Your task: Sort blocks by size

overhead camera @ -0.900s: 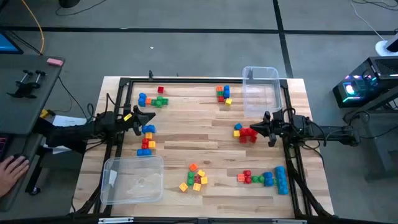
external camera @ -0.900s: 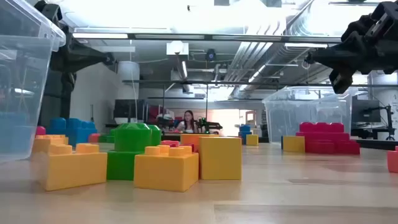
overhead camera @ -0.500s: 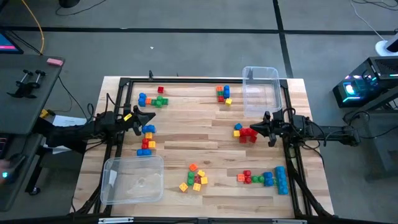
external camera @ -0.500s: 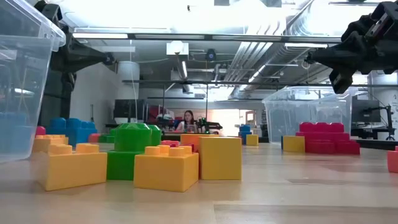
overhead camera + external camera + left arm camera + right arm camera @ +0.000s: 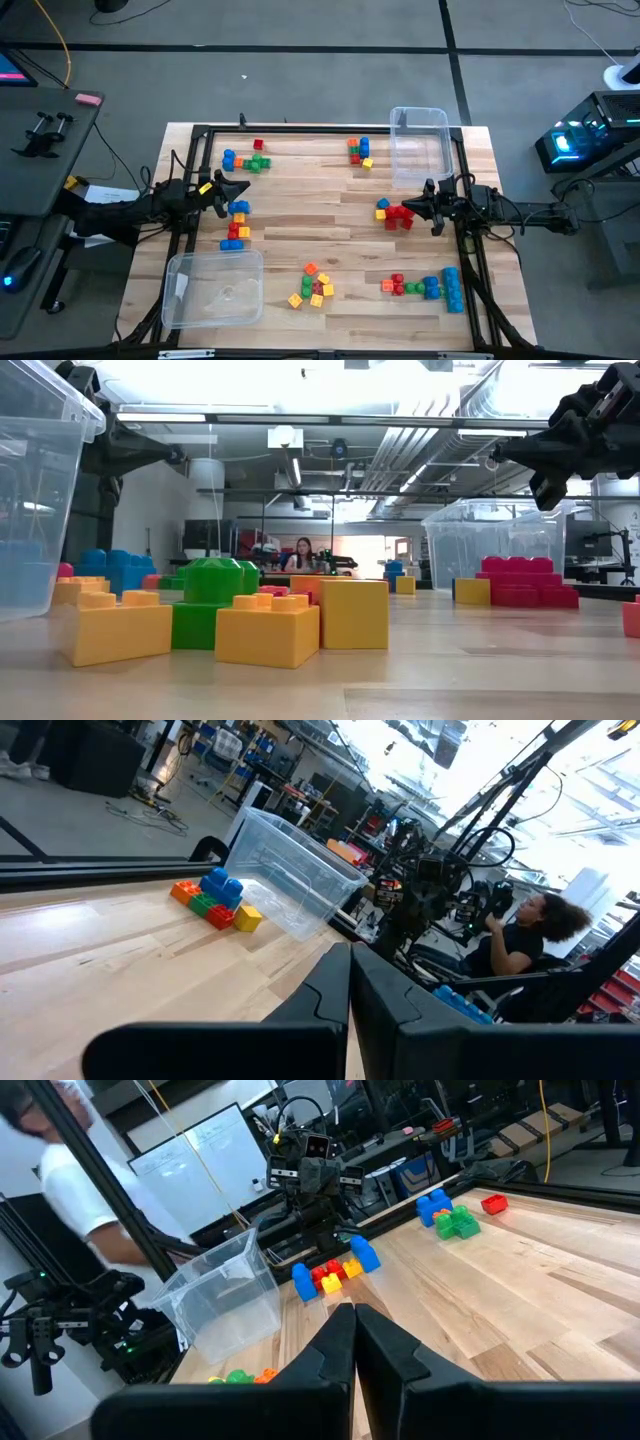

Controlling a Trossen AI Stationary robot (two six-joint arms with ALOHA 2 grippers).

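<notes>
- The left gripper [image 5: 243,190] is hovering above the counter's left side with its fingers [image 5: 325,995] pressed together and holding nothing.
- Just beside its tip, a column of small blue, yellow, orange and red plastic blocks [image 5: 235,225] is lying on the boards.
- The right gripper [image 5: 408,204] is hovering at the right side, fingers [image 5: 335,1345] together and holding nothing, directly over a cluster of large red bricks with one yellow and one blue cube [image 5: 397,214].
- Further clusters of mixed plastic blocks are sitting at the far left [image 5: 246,159], far centre [image 5: 359,150], near centre [image 5: 312,286] and near right [image 5: 428,286].
- A clear plastic bin [image 5: 419,146] is standing at the far right of the light wooden counter [image 5: 300,215].
- A second clear plastic bin [image 5: 213,289] is standing at the near left corner.
- A person [image 5: 303,556] is sitting in the room behind.
</notes>
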